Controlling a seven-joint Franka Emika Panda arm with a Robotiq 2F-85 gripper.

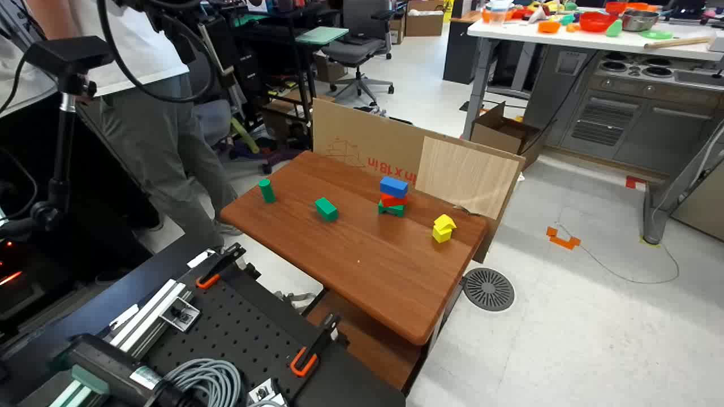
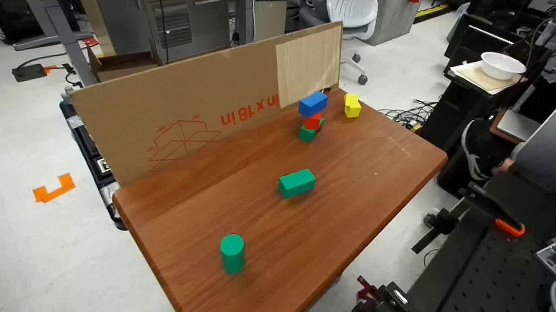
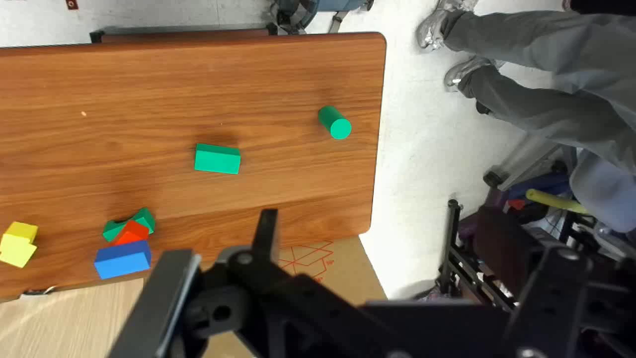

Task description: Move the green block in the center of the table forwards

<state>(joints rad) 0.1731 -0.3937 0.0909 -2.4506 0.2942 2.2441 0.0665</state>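
The green block (image 1: 326,209) lies on its long side near the middle of the reddish-brown table (image 1: 350,265). It also shows in an exterior view (image 2: 297,183) and in the wrist view (image 3: 217,158), with nothing touching it. My gripper (image 3: 417,238) is open and empty in the wrist view, its dark fingers spread wide at the bottom of the picture. It is high above the table and apart from the block. In an exterior view only part of the dark arm with cables (image 1: 189,39) shows at the top left.
A green cylinder (image 2: 233,253) stands near one table end. A stack of a blue block (image 2: 313,104), a red block (image 2: 312,122) and a green notched block (image 2: 308,133) stands near the cardboard sheet (image 2: 186,114). Yellow blocks (image 2: 352,106) stand beside it. A person's legs (image 3: 536,69) are near the table.
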